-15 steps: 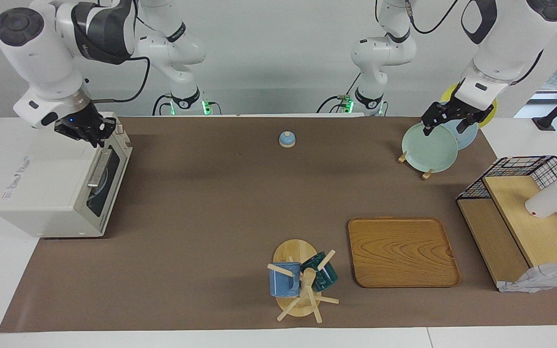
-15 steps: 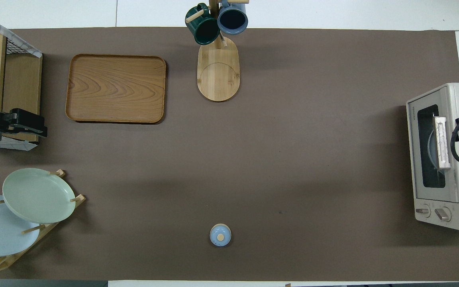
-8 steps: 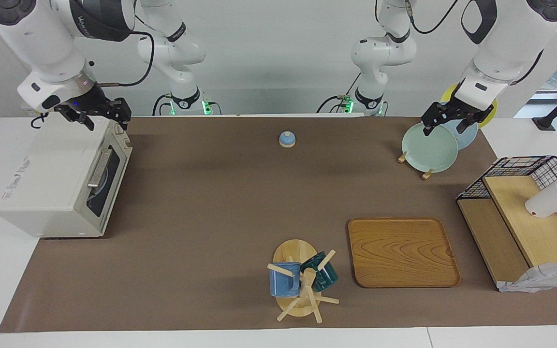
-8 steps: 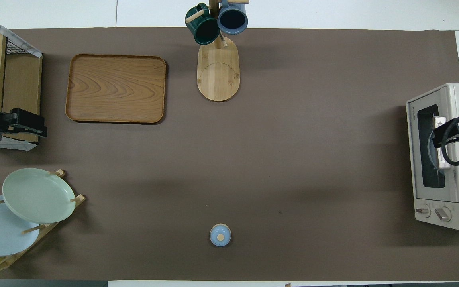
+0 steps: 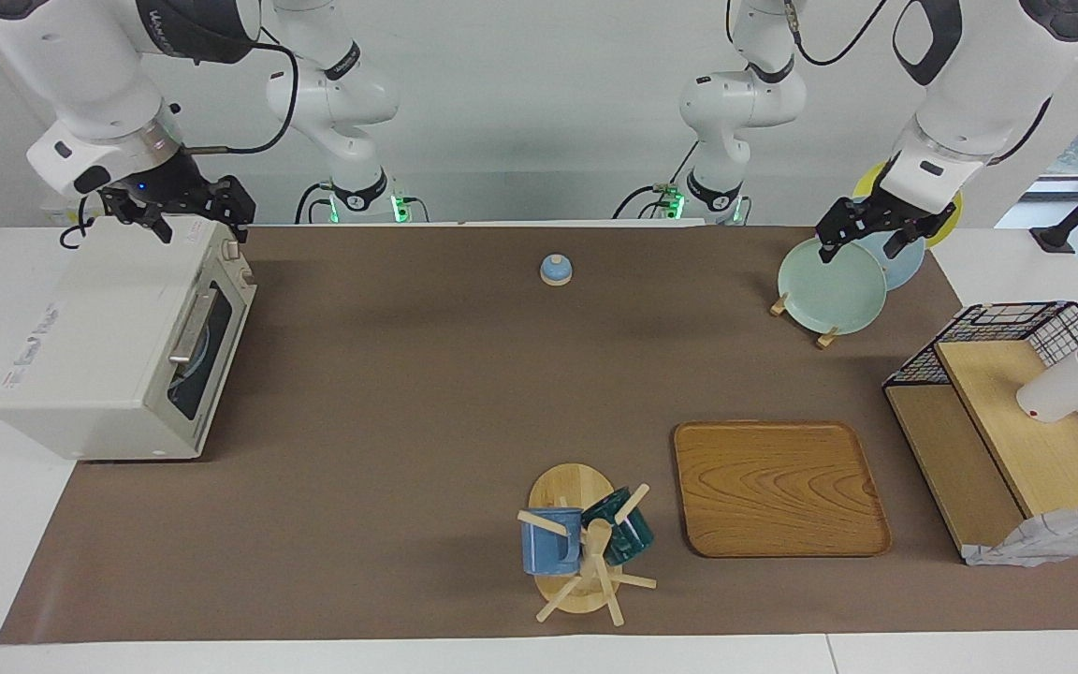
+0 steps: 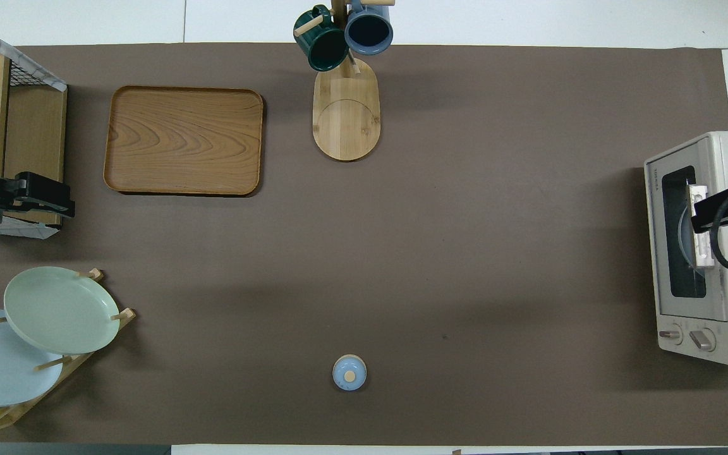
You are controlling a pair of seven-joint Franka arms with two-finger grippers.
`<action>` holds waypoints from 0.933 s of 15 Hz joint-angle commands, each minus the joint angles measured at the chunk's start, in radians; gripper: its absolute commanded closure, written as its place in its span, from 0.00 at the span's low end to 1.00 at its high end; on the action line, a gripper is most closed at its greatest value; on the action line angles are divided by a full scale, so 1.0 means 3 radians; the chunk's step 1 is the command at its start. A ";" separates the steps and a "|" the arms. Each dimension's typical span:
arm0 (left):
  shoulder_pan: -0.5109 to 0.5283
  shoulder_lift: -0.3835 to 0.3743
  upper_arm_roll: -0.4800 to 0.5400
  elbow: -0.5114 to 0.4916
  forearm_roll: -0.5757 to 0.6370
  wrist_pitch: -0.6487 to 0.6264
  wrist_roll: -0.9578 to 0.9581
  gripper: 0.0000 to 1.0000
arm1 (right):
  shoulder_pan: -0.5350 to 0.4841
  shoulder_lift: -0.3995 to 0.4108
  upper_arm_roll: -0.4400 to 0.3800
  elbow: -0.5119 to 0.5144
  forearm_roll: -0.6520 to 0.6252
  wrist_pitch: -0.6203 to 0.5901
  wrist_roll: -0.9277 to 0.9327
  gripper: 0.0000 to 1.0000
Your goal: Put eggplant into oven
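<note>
The cream-white oven [image 5: 99,346] stands at the right arm's end of the table, its dark glass door shut and its bar handle [image 5: 191,326] flat against it. No eggplant is in view; through the glass only a pale plate edge shows. My right gripper [image 5: 197,217] hangs open and empty above the oven's top corner nearest the robots, and in the overhead view the right gripper [image 6: 718,208] covers part of the door of the oven [image 6: 727,253]. My left gripper [image 5: 857,245] waits open over the plate rack; the left gripper [image 6: 42,199] is empty.
A rack with a green plate [image 5: 831,285], a blue one and a yellow one stands at the left arm's end. A wooden tray [image 5: 778,487], a mug tree [image 5: 586,548] with two mugs, a small blue knobbed lid [image 5: 555,270] and a wire shelf [image 5: 1016,421] with a white cup also stand on the table.
My right gripper has lifted off the oven's door edge, opened, and risen toward the robots above the oven's top. The door stays shut. The left arm has not moved.
</note>
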 commanded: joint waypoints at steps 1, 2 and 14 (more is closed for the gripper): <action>0.0013 -0.0061 -0.0012 -0.0032 0.0057 -0.0011 -0.0035 0.00 | -0.0006 -0.0046 -0.0019 -0.0065 0.0091 0.0089 0.0030 0.00; 0.0013 -0.0061 -0.0012 -0.0032 0.0057 -0.0011 -0.0035 0.00 | -0.0006 -0.0041 -0.0014 -0.0055 0.0086 0.0115 0.0030 0.00; 0.0013 -0.0061 -0.0012 -0.0032 0.0057 -0.0006 -0.0035 0.00 | -0.0103 -0.0015 0.0027 -0.0009 0.0106 0.0130 0.0086 0.00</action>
